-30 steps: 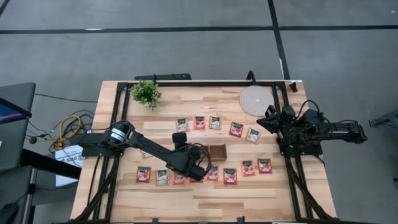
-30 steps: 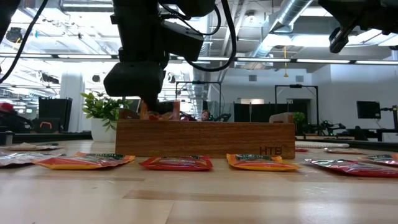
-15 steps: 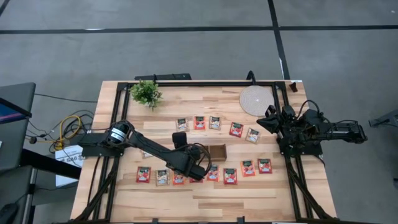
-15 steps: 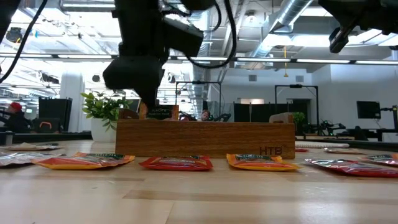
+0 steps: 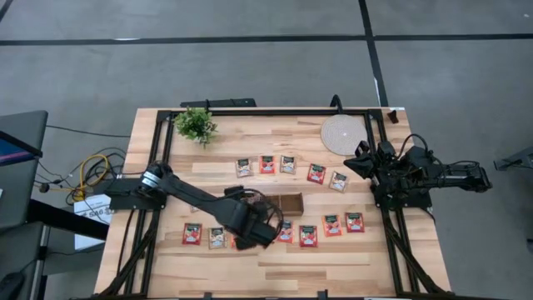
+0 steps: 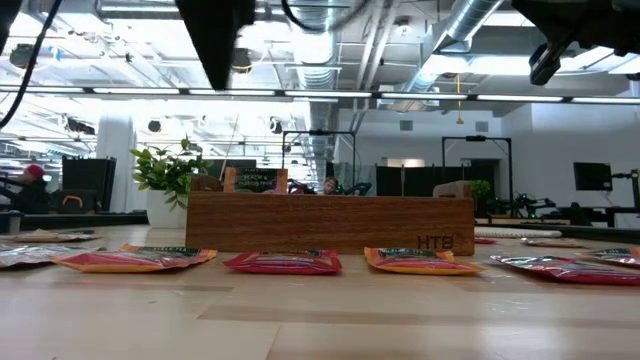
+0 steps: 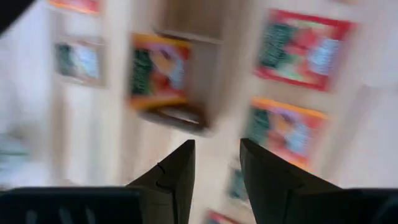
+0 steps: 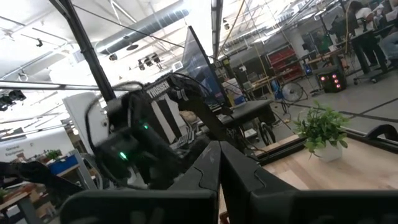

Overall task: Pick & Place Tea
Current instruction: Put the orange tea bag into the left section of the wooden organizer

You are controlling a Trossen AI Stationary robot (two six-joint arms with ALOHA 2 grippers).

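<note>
The tea sachets lie flat in two rows on the table: a far row (image 5: 288,164) and a near row (image 5: 332,225). The wooden tray (image 6: 330,222) stands between the rows, and a sachet (image 6: 255,180) stands in its left compartment, its upper edge showing above the wall. In the left wrist view the same sachet (image 7: 158,71) lies inside the tray. My left gripper (image 7: 216,155) hovers open above the tray's near side (image 5: 252,236) and holds nothing. My right gripper (image 8: 217,152) is shut and waits at the table's right edge (image 5: 373,167).
A small potted plant (image 5: 196,125) stands at the far left corner, and a round woven mat (image 5: 341,133) lies at the far right. Black frame rails (image 5: 158,133) run along the table's edges. Bare wood (image 5: 275,271) lies between the near row and the near edge.
My left gripper has risen from the tray's left compartment, out of the low view's middle, and shifted toward the near edge. The sachet that it carried a second ago now stands in that compartment, free of the fingers.
</note>
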